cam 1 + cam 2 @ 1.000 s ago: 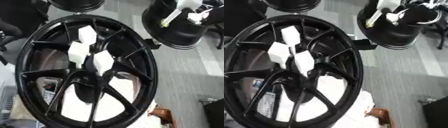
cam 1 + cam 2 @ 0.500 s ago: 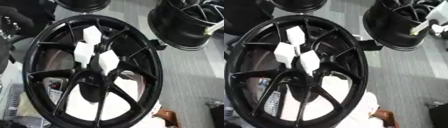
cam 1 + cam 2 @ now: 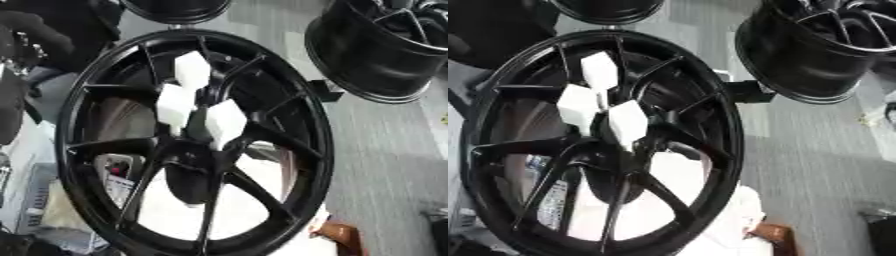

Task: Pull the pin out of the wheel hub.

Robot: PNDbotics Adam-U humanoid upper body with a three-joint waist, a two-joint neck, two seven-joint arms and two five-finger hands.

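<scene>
Black multi-spoke wheel hub (image 3: 197,145) viewed from above, filling most of the frame. Three white, block-headed pins (image 3: 226,123) stand clustered at the hub's centre, just above the meeting of the spokes: one uppermost (image 3: 192,71), one to the left (image 3: 173,104), one to the right. A white label (image 3: 551,200) with dark print shows through the hub's lower-left spokes; its writing cannot be read. A second black wheel (image 3: 385,47) lies beyond the hub's upper-right rim, a third (image 3: 605,10) above its top rim. A small brown object (image 3: 341,235) sits by the hub's lower-right rim. Neither robot hand appears in full, so finger state cannot be told.
</scene>
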